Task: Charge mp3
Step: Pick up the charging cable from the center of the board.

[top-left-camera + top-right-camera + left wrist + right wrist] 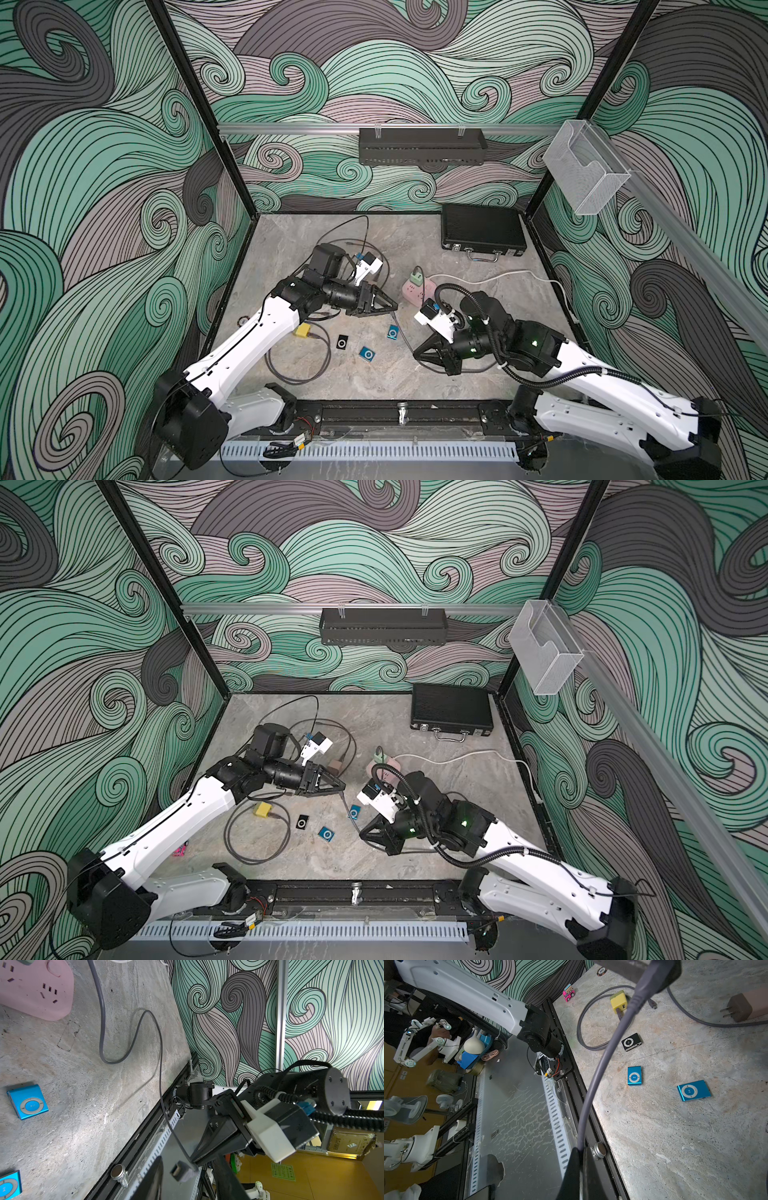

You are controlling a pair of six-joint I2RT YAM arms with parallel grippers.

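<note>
The left hand partly hides the cable.

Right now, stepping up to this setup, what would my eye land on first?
A grey cable hangs stretched between the right gripper, which pinches it, and the left gripper, at its plug end. Close by lie three tiny music devices, two blue players and a black player, with a pink power strip farther back.

Left arm and right arm share glossy white shells dotted with small screw holes, black cylindrical joints, white camera blocks with blue plugs, and black wedge-shaped tips, the left pincer and right pincer, while a ribbed black hose loops along the right.
</note>
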